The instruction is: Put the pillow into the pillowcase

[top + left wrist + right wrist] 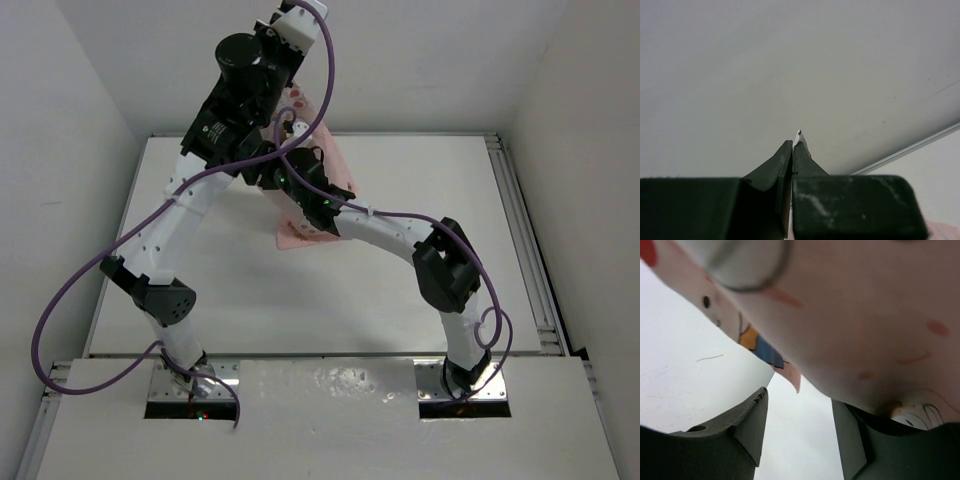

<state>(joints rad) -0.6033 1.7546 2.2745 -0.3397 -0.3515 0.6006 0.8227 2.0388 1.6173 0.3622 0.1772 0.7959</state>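
Right gripper point(799, 407): jaws spread, holding nothing. Pillowcase point(865, 315) bulges just above it, touching one finger. Pillowcase hangs over table point(300, 310); whether lower edge touches table, cannot tell. Contents of pillowcase hidden. Above pillowcase: left gripper point(792, 145) clenched on its top corner.

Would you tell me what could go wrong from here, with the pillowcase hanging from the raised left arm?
1. The left gripper pinches only a thin sliver of the pillowcase, so the hanging case may slip free.
2. The right gripper is open, fabric merely resting against one finger, so nothing backs up that hold.
3. The purple cable loops close to the fabric and might snag it.
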